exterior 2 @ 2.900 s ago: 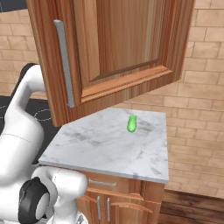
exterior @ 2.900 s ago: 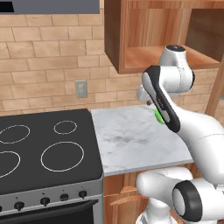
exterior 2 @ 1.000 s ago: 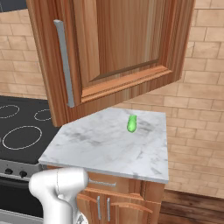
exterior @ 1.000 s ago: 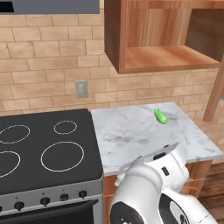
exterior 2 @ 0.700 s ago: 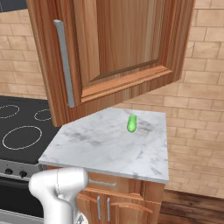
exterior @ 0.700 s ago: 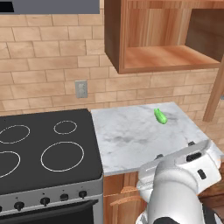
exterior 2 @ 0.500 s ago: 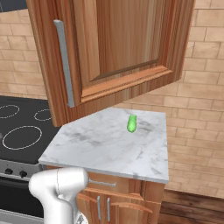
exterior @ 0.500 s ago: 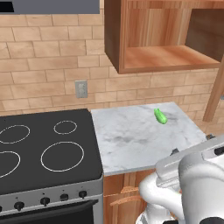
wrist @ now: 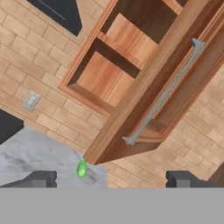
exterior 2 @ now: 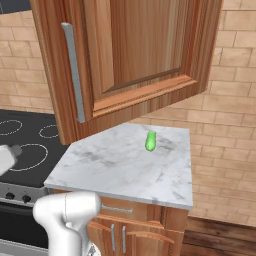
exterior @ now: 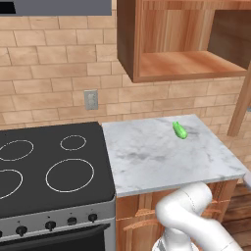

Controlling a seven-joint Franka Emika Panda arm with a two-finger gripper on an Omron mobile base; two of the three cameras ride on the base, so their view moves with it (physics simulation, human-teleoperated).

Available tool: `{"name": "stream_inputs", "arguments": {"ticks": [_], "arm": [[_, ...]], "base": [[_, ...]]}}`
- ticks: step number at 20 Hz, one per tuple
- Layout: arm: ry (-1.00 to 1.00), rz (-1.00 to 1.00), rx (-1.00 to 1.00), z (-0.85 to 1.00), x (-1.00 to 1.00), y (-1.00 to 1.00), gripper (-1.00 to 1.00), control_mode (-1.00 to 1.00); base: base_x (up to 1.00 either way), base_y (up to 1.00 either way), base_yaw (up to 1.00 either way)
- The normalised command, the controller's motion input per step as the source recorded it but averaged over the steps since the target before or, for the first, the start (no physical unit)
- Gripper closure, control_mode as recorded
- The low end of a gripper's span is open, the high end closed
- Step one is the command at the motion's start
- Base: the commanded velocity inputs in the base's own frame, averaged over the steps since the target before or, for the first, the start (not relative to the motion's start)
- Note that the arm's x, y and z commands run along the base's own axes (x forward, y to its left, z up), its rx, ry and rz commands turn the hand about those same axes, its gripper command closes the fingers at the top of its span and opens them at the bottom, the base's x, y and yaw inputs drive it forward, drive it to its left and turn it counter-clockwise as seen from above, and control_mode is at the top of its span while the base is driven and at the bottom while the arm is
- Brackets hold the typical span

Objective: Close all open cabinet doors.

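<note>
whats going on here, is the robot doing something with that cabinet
The cabinet door over the marble counter hangs wide open, its silver bar handle facing outward. The robot's tool is open and empty, low down and looking up at the door without touching it. A small green object lies on the counter beside the stove. The door is not yet closed.

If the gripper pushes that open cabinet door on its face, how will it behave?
The cabinet door looks like a stiff wooden panel, so it should probably swing on its hinges rather than flex. Its bar handle looks smooth metal, possibly slippery. The open gripper holds nothing.
</note>
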Motion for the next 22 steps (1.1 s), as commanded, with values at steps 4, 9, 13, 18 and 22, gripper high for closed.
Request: {"name": "stream_inputs", "arguments": {"ticks": [4,9,13,18,22], "arm": [[-0.2,0.2,0.0,0.1,-0.24,-0.9,-1.0,-1.0],[-0.05,0.16,0.12,0.0,0.24,-0.79,-1.0,-1.0],[0.01,0.07,0.16,0.0,0.65,-0.53,-1.0,-1.0],[0.0,0.13,0.11,-0.04,0.89,-0.2,-1.0,-1.0],[-0.06,0.2,0.06,-0.11,0.82,-0.01,-1.0,-1.0]], "base": [[0.0,0.0,0.0],[0.0,0.0,0.0],[0.0,0.0,0.0],[0.0,0.0,0.0],[0.0,0.0,0.0]]}}
